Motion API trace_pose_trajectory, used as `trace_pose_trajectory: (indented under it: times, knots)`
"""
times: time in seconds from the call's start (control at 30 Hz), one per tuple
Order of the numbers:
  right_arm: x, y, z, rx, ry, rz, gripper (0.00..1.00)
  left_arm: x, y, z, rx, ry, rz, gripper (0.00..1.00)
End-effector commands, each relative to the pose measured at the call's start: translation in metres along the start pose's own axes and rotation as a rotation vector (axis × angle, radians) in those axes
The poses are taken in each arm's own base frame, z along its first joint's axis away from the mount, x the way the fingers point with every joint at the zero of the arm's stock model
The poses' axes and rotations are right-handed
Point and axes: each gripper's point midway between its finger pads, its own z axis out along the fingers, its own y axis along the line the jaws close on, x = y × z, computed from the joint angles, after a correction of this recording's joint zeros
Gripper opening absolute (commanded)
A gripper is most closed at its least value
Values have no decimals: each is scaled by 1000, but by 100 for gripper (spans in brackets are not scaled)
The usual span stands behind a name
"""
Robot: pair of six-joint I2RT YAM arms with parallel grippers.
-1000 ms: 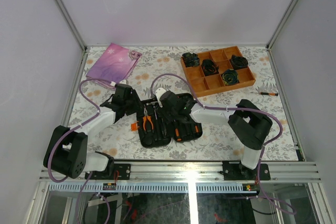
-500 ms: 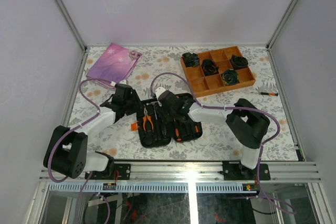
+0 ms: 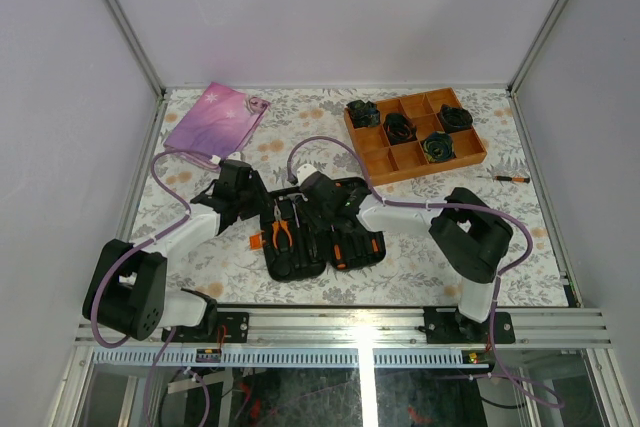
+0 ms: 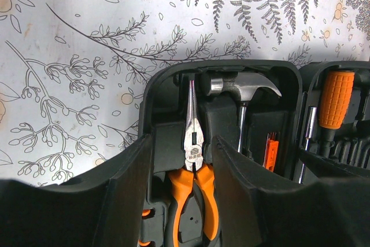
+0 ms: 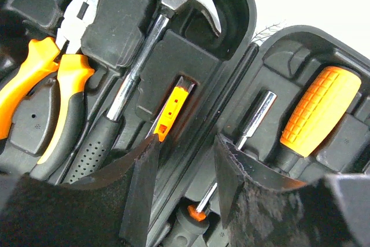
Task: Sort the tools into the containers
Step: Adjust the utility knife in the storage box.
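The black tool case [image 3: 300, 265] lies open on the flowered table [image 3: 420, 247], near its front edge and between the two arms. In its left half the pliers [image 4: 193, 154] with orange handles rest in their slot, and the hammer [image 4: 243, 85] lies just beside them, its head near the rim of the case. In the right half sits a screwdriver with a thick orange handle [image 5: 321, 108], and a thin metal shaft [image 5: 254, 120] lies beside it.

The left gripper [image 4: 182, 143] hangs over the left half with its fingers apart. The pliers show in the gap between them, but I cannot tell if the fingers touch anything. The right gripper [image 5: 188, 143] is also spread and holds nothing. It hangs over the middle of the case, above a small orange part [image 5: 173, 108] in a narrow slot.

One small screwdriver [image 3: 510, 178] lies alone on the table, near the right edge, well apart from the case. At the back stand a wooden tray [image 3: 415, 162] with black bundles and a pink pouch [image 3: 215, 119].
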Motion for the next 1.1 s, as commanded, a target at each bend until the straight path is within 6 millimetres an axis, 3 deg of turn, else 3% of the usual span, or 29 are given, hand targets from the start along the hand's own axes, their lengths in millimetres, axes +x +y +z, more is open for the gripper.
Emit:
trace_pose_trajectory:
  times: [0.0, 0.77, 0.93, 1.07]
  knots:
    - [-20, -2, 8, 34, -53, 24, 48, 11, 0, 3, 7, 24, 22, 44]
    - [-16, -2, 14, 60, -18, 87, 47, 10, -2, 2, 14, 23, 25, 44]
    - [-23, 1, 1, 28, -46, 79, 49, 10, -1, 1, 12, 20, 26, 44]
    - [-42, 11, -21, -55, -133, 77, 54, 9, -2, -1, 15, 15, 24, 44]
